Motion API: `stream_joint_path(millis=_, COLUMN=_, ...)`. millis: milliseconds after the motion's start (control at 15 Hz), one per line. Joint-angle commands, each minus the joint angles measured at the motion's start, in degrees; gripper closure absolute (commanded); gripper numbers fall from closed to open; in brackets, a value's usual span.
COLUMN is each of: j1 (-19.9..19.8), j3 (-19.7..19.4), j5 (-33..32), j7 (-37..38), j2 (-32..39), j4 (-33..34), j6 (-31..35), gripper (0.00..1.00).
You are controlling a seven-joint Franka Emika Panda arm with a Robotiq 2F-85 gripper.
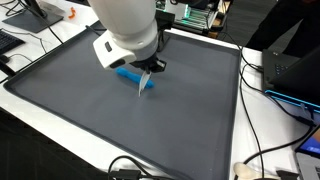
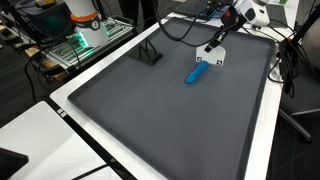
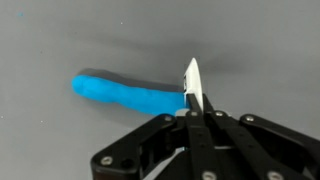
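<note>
End effector (image 3: 190, 112) clamped together on white strip (image 3: 191, 82), strip standing just beside one end of blue cylinder (image 3: 125, 95), contact not discernible; cylinder lying flat on grey mat (image 1: 80, 110); strip already in hand, cylinder itself ungripped.

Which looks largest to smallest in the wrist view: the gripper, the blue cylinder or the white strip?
1. gripper: it fills the lower frame, but it sits nearest the camera, so its rank is unsure.
2. blue cylinder: lying on the grey mat.
3. white strip: thin, with its lower end hidden between the shut jaws.
</note>
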Motion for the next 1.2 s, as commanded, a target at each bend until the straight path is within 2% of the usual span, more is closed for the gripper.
stream_joint_path(millis=0, j1=0.40, j3=-0.52, j5=-1.31, j7=-0.79, j2=2.03, j4=0.71, j6=-1.06, gripper=0.99)
stream_joint_path(millis=1133, j1=-0.02, j3=-0.34, j5=-1.01, j7=-3.62, j2=3.68, j4=2.61, j6=-11.55, gripper=0.99)
